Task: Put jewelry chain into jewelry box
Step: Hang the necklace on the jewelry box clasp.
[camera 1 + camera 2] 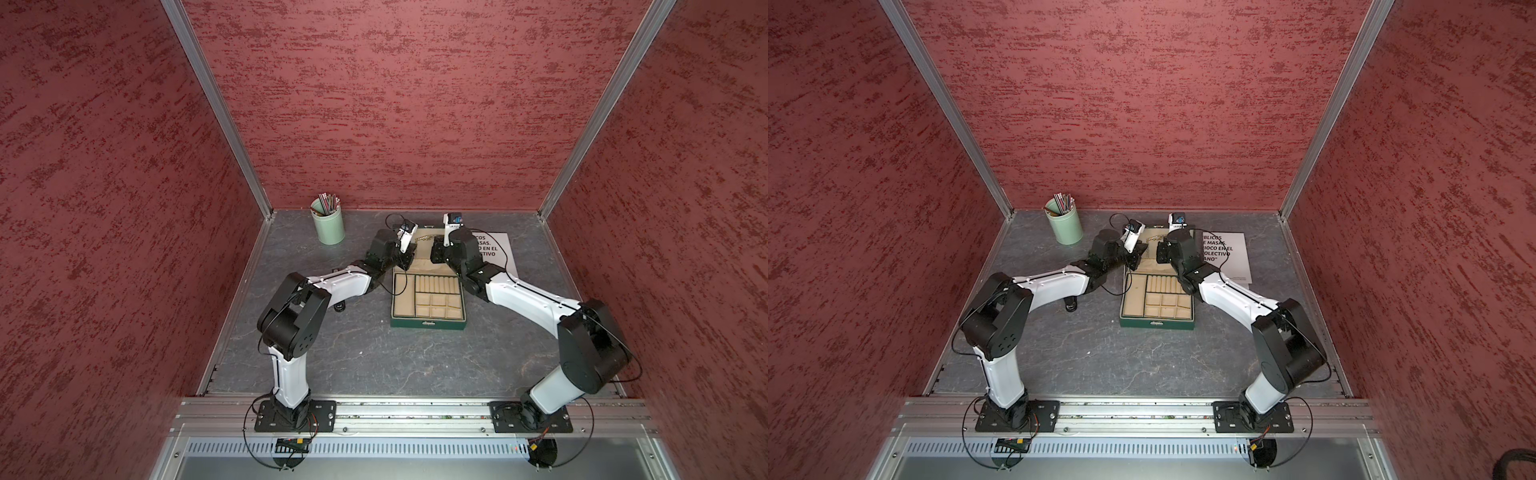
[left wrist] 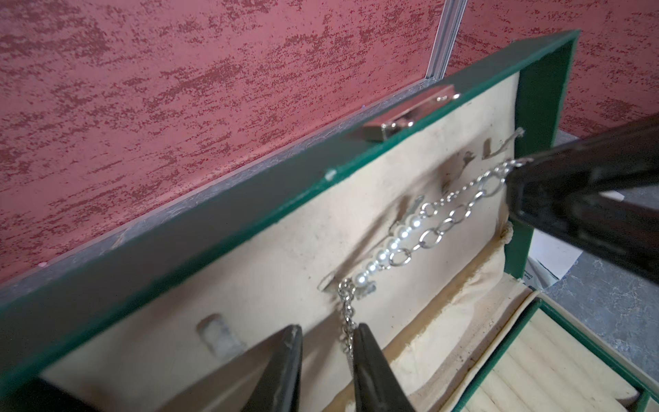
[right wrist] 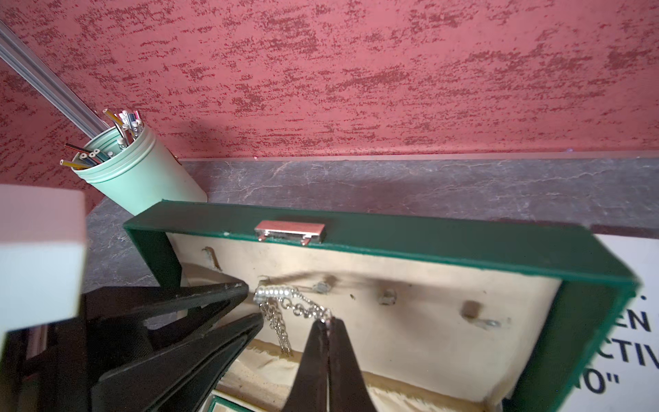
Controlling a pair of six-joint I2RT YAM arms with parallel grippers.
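Note:
The dark green jewelry box (image 1: 428,323) (image 1: 1156,325) lies open in both top views, its lid (image 2: 249,207) (image 3: 428,239) standing upright. The jewelry chain (image 2: 433,233) (image 3: 303,308), silvery links with a short row of pearls, hangs against the cream lid lining from a small hook. My right gripper (image 3: 328,321) is shut on one end of the chain. My left gripper (image 2: 328,326) is open, and the dangling end of the chain touches the inner side of one finger (image 2: 363,342). Both grippers sit close together in front of the lid.
A mint-green pencil cup (image 1: 328,226) (image 3: 142,178) stands at the back left. A printed white sheet (image 1: 498,249) lies to the right of the box. A small black object (image 1: 340,307) sits under the left arm. Red walls close in three sides.

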